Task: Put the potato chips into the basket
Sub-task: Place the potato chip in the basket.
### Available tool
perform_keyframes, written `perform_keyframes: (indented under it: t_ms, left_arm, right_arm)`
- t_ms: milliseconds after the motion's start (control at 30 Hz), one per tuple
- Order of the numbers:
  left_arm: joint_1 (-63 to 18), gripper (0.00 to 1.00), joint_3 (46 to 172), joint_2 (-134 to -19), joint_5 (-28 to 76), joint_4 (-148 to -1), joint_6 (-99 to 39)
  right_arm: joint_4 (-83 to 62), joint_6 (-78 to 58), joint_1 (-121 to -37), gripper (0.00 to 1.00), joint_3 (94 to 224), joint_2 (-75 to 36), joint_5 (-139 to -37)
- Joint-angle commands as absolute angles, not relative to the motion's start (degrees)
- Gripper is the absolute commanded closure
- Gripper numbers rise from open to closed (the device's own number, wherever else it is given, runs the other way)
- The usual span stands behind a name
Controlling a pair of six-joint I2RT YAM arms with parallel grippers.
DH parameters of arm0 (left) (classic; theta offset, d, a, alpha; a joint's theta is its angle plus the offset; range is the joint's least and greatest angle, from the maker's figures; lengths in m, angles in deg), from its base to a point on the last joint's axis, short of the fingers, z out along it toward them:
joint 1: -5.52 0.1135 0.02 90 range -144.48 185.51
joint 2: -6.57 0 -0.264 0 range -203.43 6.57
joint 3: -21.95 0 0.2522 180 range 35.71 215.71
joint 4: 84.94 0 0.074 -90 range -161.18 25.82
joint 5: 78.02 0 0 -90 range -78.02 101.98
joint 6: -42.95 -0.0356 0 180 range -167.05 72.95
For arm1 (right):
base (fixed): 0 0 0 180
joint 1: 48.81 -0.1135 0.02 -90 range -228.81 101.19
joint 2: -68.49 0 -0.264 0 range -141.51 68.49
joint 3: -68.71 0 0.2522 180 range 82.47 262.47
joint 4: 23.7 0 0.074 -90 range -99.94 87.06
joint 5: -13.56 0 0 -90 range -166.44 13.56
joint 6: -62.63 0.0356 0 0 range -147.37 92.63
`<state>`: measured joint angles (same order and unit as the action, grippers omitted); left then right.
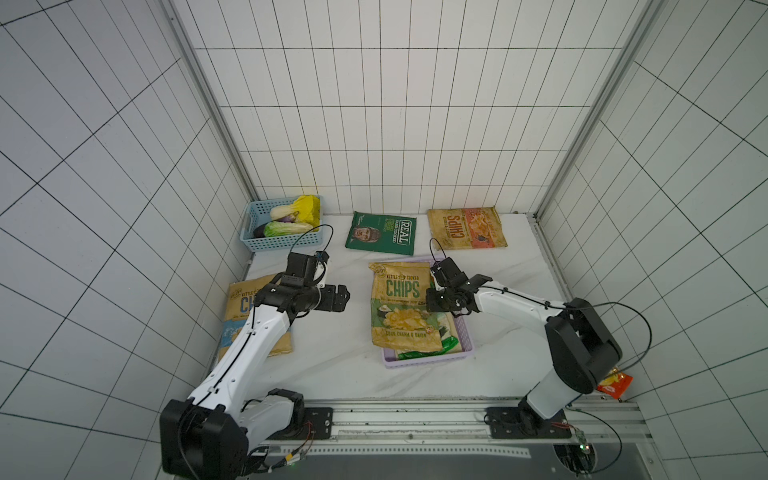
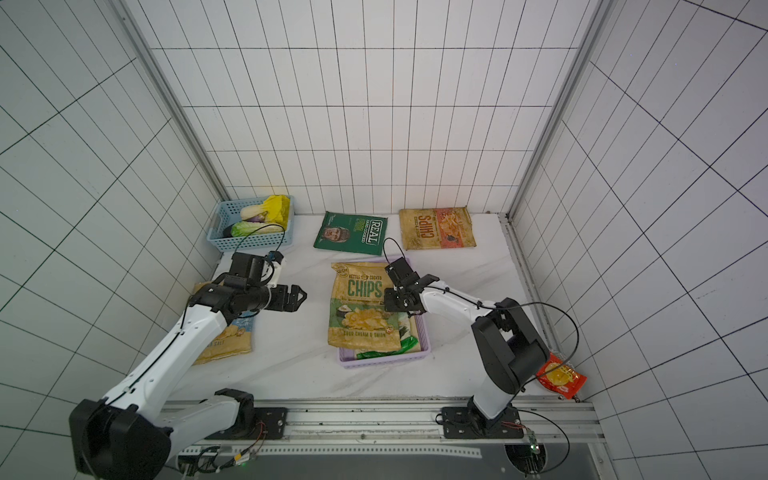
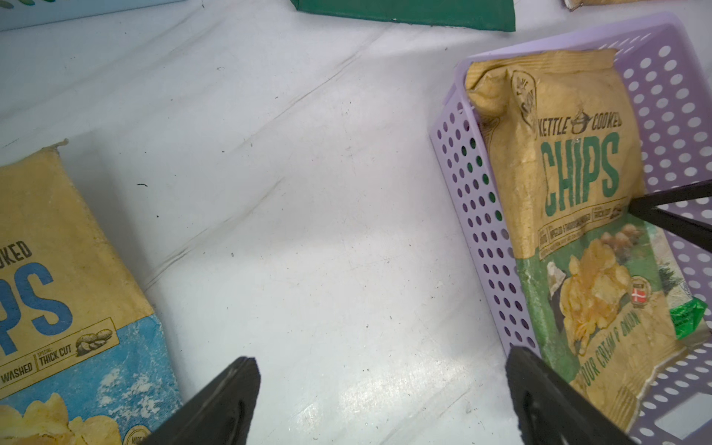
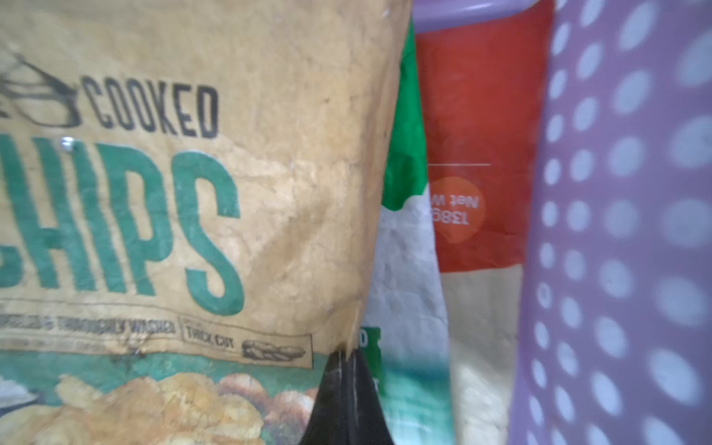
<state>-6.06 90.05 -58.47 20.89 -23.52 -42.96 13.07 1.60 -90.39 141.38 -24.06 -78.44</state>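
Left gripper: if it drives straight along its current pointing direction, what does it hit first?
Likely the bare table, between the blue-lettered CHIPS bag and the lilac basket. The open left gripper frames only white surface in its wrist view; depth unclear.

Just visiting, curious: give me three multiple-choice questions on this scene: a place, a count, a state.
1. Where is the green-lettered CHIPS bag? A in the lilac basket; B upright against the wall; C on the floor.
2. How many tan CHIPS bags show? A one; B five; C three.
3. The left gripper is: A shut on a bag; B open, empty; C hidden.
A: it lies inside the perforated walls. C: that one, the blue-printed bag, the orange-printed bag. B: its jaws stand apart, nothing between.
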Motion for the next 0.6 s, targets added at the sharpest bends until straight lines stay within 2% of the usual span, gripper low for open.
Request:
perform_keyframes:
  t_ms: [0,400,467,567]
  left_arm:
    - [-6.1,0.02,91.0,-58.7,19.8,-23.9,-42.5]
    - [-6.1,0.02,90.9,-58.1,19.0,-24.1,-42.3]
    - [-6.1,0.02,90.8,-58.1,19.1,-24.2,-42.3]
    - [-6.1,0.02,90.8,-58.4,19.1,-24.2,-42.3]
  right_arm:
    - [20.8,-1.9,-89.6,1.0,144.0,-19.9,-73.2]
    - [27.3,-4.1,-88.2,1.0,142.7,-17.7,-69.9]
    - [27.3,-5.3,-88.2,0.93,142.7,-17.2,-70.3]
    - [28.8,-7.1,-88.3,0.73,145.2,-17.7,-73.0]
